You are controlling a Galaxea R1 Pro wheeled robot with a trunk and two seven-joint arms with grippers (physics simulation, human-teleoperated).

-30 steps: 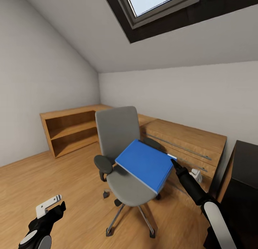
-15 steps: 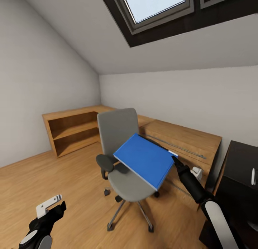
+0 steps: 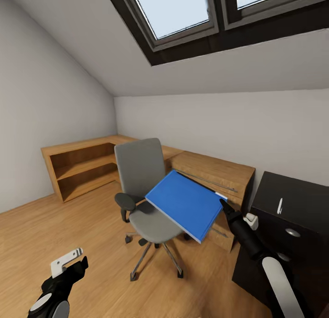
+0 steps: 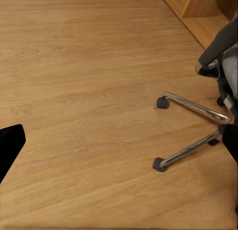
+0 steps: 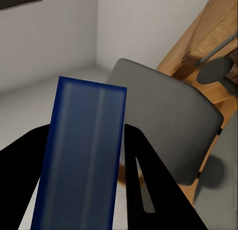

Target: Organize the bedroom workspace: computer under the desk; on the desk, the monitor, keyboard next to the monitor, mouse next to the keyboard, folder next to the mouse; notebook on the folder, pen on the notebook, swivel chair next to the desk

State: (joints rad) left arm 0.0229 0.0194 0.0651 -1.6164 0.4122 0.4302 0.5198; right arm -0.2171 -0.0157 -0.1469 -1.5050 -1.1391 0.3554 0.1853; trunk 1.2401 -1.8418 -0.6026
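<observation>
Right gripper (image 3: 222,203): fingers clamped on one corner of the folder (image 3: 186,204), which hangs in the air, tilted, over the seat of the swivel chair (image 3: 145,193) and clear of it. In the right wrist view the folder (image 5: 82,155) runs between the two dark fingers (image 5: 148,190), pinched from both sides.

Folder: bright blue, flat, thin, with a light edge along its lower side.

Left gripper (image 3: 68,263): held low over the wooden floor (image 3: 68,226), nothing in it; whether its jaws are spread or together cannot be told.

Desk (image 3: 292,208): black, at the robot's right, silver knob on a drawer front. A white pen (image 3: 279,205) lies on its top.

Chair: grey, chrome star base on the floor, standing before a wooden drawer chest (image 3: 214,181).
</observation>
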